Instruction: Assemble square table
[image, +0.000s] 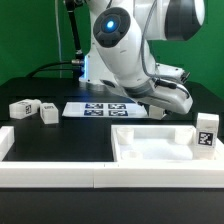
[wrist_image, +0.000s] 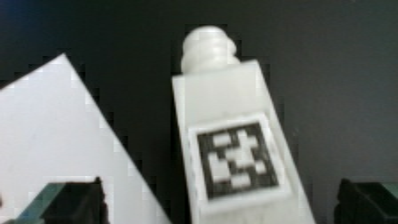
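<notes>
In the wrist view a white block leg (wrist_image: 228, 120) with a black-white tag and a rounded peg at one end lies on the black table. My gripper (wrist_image: 214, 198) is open above it, with dark fingertips (wrist_image: 64, 200) wide on either side and gaps to the leg. In the exterior view the gripper (image: 165, 106) hangs low just behind the square tray-like tabletop (image: 150, 146). The leg under it is partly hidden there. Two more legs (image: 22, 108) (image: 48, 114) lie on the exterior view's left. Another leg (image: 207, 132) stands upright at the tabletop's right edge.
The marker board (image: 100, 108) lies flat behind the tabletop, left of the gripper. A white flat surface (wrist_image: 63, 130) shows beside the leg in the wrist view. Long white border rails (image: 60, 172) run along the front and left.
</notes>
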